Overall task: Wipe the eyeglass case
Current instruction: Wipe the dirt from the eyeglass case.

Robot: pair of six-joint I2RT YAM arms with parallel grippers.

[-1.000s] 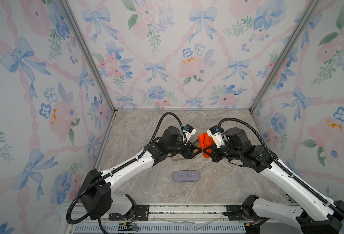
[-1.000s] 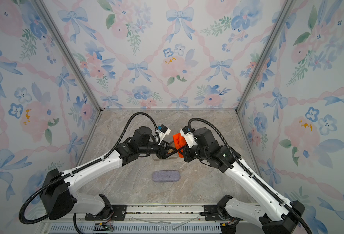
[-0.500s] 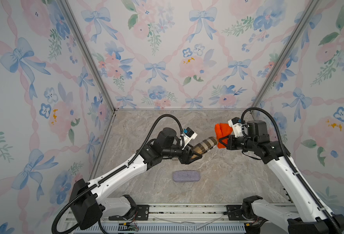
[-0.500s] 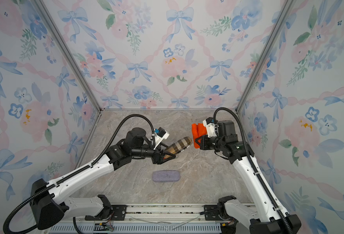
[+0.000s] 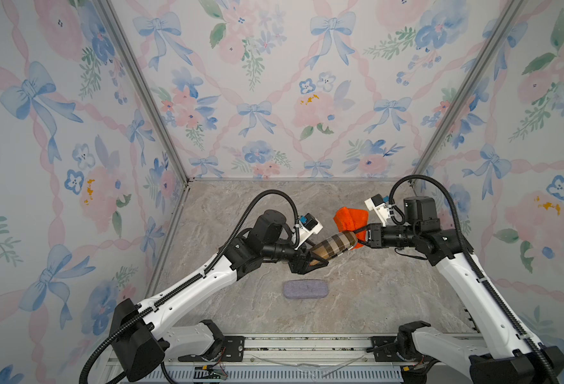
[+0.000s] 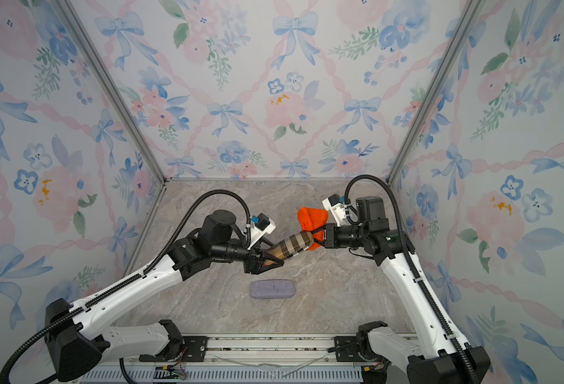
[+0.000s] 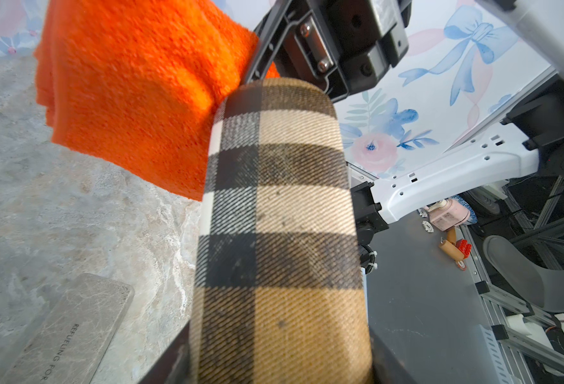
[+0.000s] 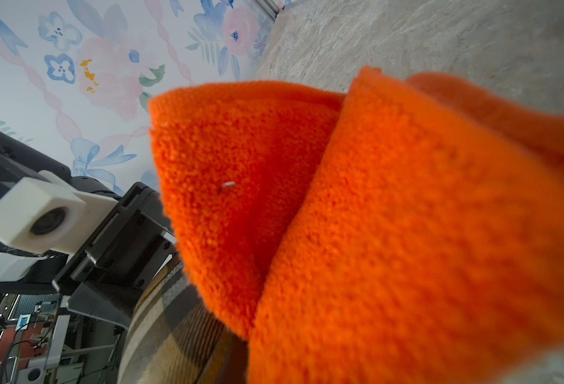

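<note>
Flowery walls (image 5: pixel 274 99) on three sides, and the marble-look counter (image 5: pixel 390 299) fills the floor between them. The plaid case (image 5: pixel 335 246) is up in the air over the middle of the counter, not resting on anything. My left tool (image 5: pixel 314 258) is pinched tight on its near end, and the free end points over at my right arm. In the left wrist view the case (image 7: pixel 280 216) runs straight out from between my fingers and fills most of the frame.

The orange cloth (image 5: pixel 350 217) is bunched up in a fold. My right tool (image 5: pixel 358 236) is pressed together on it, holding it right against the far end of the case, touching it. From the right wrist the cloth (image 8: pixel 407 232) blocks nearly everything, with a bit of plaid peeking out under it.

The smallest thing here is a flat grey pad (image 5: pixel 305 289). It lies on the counter nearer the front rail, under the lifted case and clear of both tools.
</note>
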